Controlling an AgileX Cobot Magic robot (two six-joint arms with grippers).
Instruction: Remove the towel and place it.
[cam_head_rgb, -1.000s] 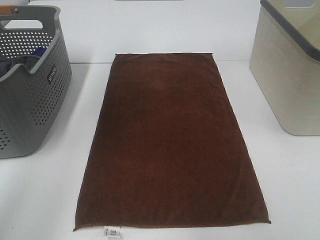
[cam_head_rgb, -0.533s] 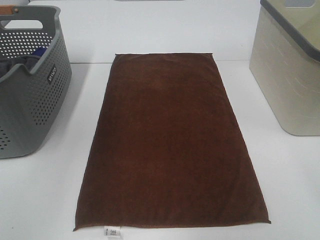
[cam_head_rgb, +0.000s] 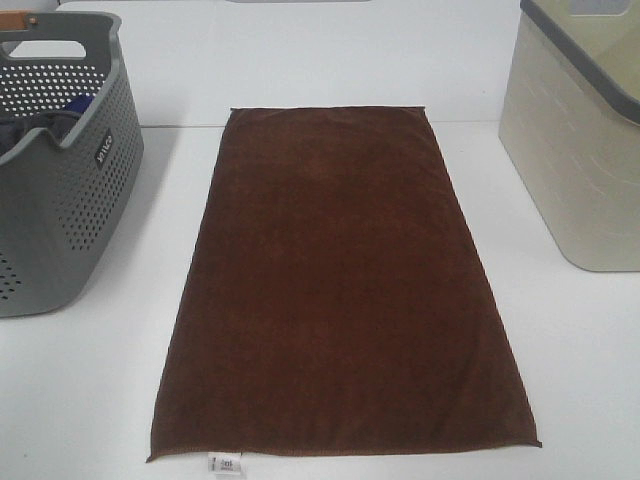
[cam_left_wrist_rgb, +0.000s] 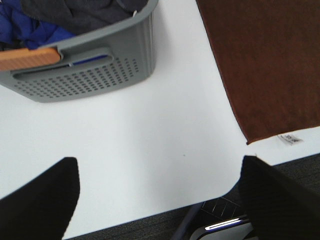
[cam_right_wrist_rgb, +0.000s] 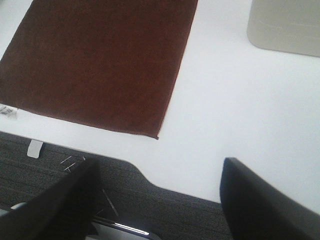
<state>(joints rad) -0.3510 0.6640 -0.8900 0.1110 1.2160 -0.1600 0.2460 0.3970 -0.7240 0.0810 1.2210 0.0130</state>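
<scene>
The dark brown towel (cam_head_rgb: 340, 285) lies flat and spread out in the middle of the white table, its small white tag (cam_head_rgb: 224, 464) at the near left corner. It also shows in the left wrist view (cam_left_wrist_rgb: 265, 65) and in the right wrist view (cam_right_wrist_rgb: 100, 60). No gripper shows in the exterior high view. My left gripper (cam_left_wrist_rgb: 157, 200) is open and empty, above the table's near edge, to the left of the towel. My right gripper (cam_right_wrist_rgb: 157, 200) is open and empty, above the table's near edge, to the right of the towel.
A grey perforated basket (cam_head_rgb: 60, 170) holding blue and dark clothes stands at the left; it shows in the left wrist view (cam_left_wrist_rgb: 85, 70). A beige bin (cam_head_rgb: 580, 140) with a grey rim stands at the right. Dark carpet (cam_right_wrist_rgb: 60, 165) lies below the table's near edge.
</scene>
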